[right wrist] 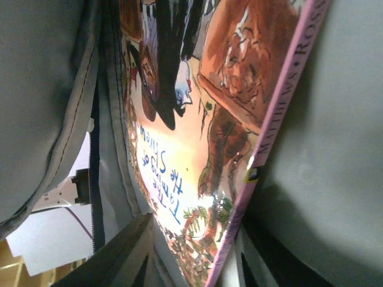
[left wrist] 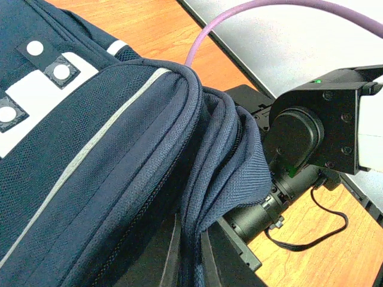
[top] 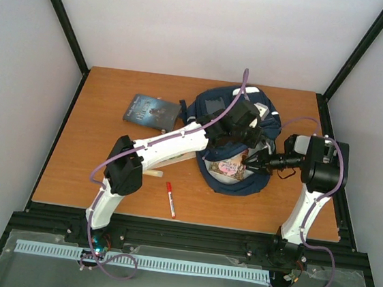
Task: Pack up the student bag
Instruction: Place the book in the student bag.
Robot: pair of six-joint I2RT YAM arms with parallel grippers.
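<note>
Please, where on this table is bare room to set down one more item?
Bare wood lies left of the dark book, and along the near edge between the red marker and the right arm. It is crowded around the student bag, where both arms meet.

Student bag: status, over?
Left gripper shut on student bag rim. Right gripper straddles illustrated book inside, grip unclear. Dark book, red pen outside on table.
</note>
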